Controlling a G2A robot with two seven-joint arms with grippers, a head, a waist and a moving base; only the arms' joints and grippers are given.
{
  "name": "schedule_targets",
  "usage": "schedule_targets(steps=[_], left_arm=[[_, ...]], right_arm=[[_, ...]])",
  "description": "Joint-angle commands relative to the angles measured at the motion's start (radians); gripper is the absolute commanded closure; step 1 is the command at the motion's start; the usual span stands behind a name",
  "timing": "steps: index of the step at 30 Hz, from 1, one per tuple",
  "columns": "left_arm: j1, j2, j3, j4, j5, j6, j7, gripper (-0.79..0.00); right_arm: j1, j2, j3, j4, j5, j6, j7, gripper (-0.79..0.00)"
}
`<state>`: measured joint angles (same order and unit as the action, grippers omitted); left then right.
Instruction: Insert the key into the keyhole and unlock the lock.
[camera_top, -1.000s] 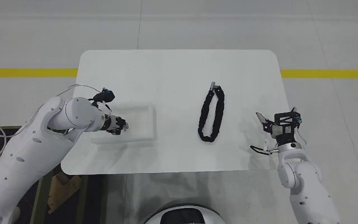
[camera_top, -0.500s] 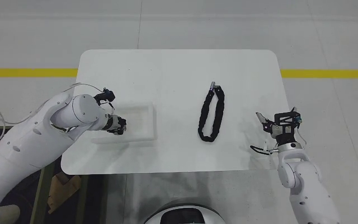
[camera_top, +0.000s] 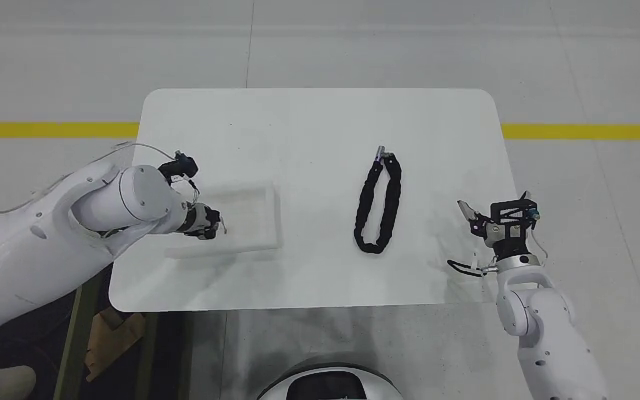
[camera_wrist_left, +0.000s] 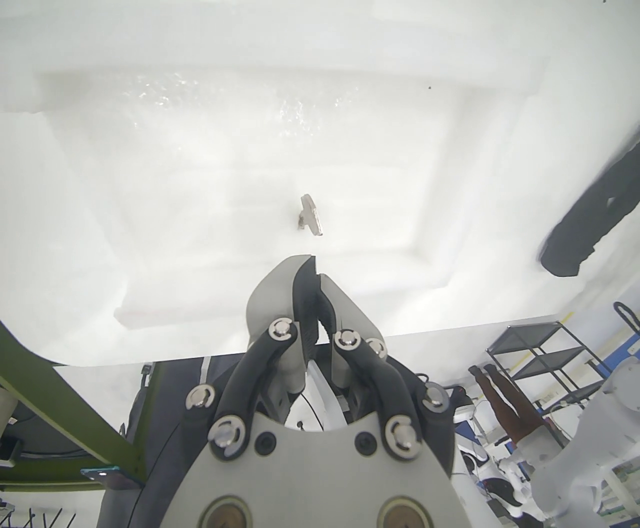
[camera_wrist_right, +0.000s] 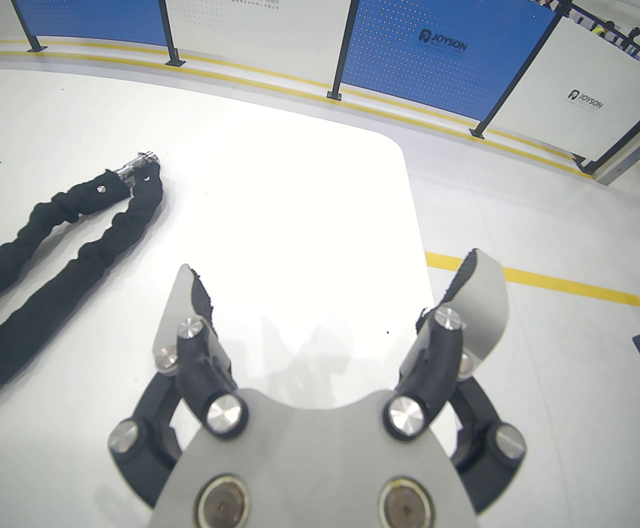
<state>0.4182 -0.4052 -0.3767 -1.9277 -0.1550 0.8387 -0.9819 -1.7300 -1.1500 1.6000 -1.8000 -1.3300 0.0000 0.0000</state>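
Left wrist view looks into a shallow white foam tray (camera_wrist_left: 480, 175) where the key (camera_wrist_left: 311, 216) stands on edge in the recessed floor: a small, flat, silver-grey metal piece, tilted a little, its bow facing up. The left gripper (camera_wrist_left: 312, 265) hangs just short of it, its two dark-padded fingers pressed together with nothing between them, so the key is near the tips but apart from them. From the top view that gripper (camera_top: 208, 222) sits over the tray's end (camera_top: 262, 205) nearest the table's left edge, on the white table (camera_top: 300, 130). The lock (camera_top: 378, 205) lies well apart from the tray, toward the middle of the table: a chain in a wrinkled black fabric sleeve, folded into a long narrow loop. Its two ends meet at the far side, where a short shiny metal cylinder (camera_wrist_right: 137, 164) pokes out of the sleeve. The keyhole itself is too small to make out. The right gripper (camera_wrist_right: 332, 272) is at the table's right edge, beside the lock but not touching it, its fingers spread wide and holding nothing.
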Motion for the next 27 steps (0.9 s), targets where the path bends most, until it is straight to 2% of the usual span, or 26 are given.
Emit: schedule_targets(steps=[1,6,8,12,16,18,21,24,27], left_arm=[[-0.032,0.014,0.018,-0.023,-0.028,0.021,0.021,0.000],[-0.102,0.053,0.038,-0.059,-0.118,0.025,0.026,0.000],[-0.133,0.073,0.021,-0.060,-0.143,0.015,0.015,0.000],[-0.146,0.104,-0.026,-0.062,-0.201,-0.025,-0.008,0.000],[-0.102,0.140,-0.074,-0.005,-0.341,-0.205,0.035,0.000],[-0.065,0.158,-0.093,0.041,-0.443,-0.332,0.065,0.000],[-0.001,0.182,-0.099,0.135,-0.590,-0.553,0.037,0.000],[0.049,0.190,-0.098,0.219,-0.687,-0.710,0.005,0.000],[0.096,0.185,-0.090,0.277,-0.773,-0.846,-0.013,0.000]], right_arm=[[0.000,0.000,0.000,0.000,0.000,0.000,0.000,-0.785],[0.000,0.000,0.000,0.000,0.000,0.000,0.000,-0.785],[0.000,0.000,0.000,0.000,0.000,0.000,0.000,-0.785],[0.000,0.000,0.000,0.000,0.000,0.000,0.000,-0.785],[0.000,0.000,0.000,0.000,0.000,0.000,0.000,-0.785],[0.000,0.000,0.000,0.000,0.000,0.000,0.000,-0.785],[0.000,0.000,0.000,0.000,0.000,0.000,0.000,-0.785],[0.000,0.000,0.000,0.000,0.000,0.000,0.000,-0.785],[0.000,0.000,0.000,0.000,0.000,0.000,0.000,-0.785]])
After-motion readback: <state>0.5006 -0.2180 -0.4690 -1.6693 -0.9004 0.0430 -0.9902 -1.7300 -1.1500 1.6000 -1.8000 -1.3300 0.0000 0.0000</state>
